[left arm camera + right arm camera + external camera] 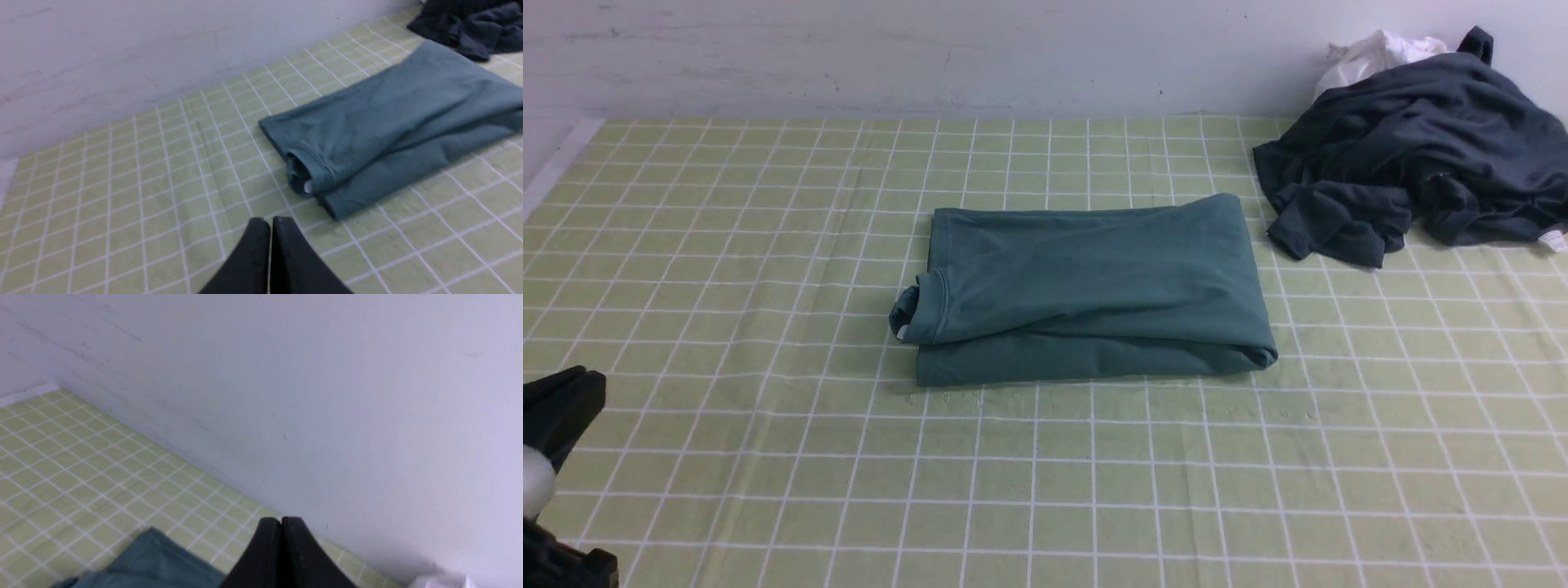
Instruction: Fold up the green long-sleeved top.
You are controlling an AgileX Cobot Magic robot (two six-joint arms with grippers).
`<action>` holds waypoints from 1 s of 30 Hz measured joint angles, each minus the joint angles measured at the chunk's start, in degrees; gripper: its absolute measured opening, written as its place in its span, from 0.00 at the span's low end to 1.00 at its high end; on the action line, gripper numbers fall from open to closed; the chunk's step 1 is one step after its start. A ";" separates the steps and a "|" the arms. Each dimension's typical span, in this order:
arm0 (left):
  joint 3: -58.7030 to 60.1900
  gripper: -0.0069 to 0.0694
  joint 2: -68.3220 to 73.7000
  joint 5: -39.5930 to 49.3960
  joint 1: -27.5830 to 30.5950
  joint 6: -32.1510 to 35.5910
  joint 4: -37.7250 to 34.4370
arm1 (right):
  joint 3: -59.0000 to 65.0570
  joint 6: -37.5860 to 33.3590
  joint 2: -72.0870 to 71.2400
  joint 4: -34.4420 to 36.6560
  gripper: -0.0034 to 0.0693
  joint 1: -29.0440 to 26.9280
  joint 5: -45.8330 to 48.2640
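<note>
Found the green long-sleeved top [1086, 294] folded flat on the worktop [1094, 490], left gripper [269, 222] and right gripper [281, 520] both closed, empty, clear of it; judged best kept high, off the loose collar [915, 314].

A robot test bench, seemingly in a lab: a pale green checked tablecloth [768, 457] is covering the work surface, which is butting against a bare, scuffed white wall [931, 57]. A folded green long-sleeved top [1086, 294], a charcoal garment [1413, 155] and a white cloth [1372, 53] are lying on it, the robot's left gripper [270, 223] hovering nearby.
</note>
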 joint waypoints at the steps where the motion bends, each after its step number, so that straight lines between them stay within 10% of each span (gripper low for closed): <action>1: 1.23 0.09 -0.78 -1.93 0.00 0.04 -0.12 | 5.18 1.63 -3.20 -0.14 0.03 0.00 -0.64; 14: 4.08 0.09 -2.13 -4.78 0.00 -0.05 -0.86 | 71.16 20.86 -28.71 -4.21 0.03 0.00 -48.73; 30: 4.08 0.09 -2.14 -4.61 0.00 -0.58 -9.55 | 80.83 23.14 -29.47 -1.18 0.03 -1.49 -55.03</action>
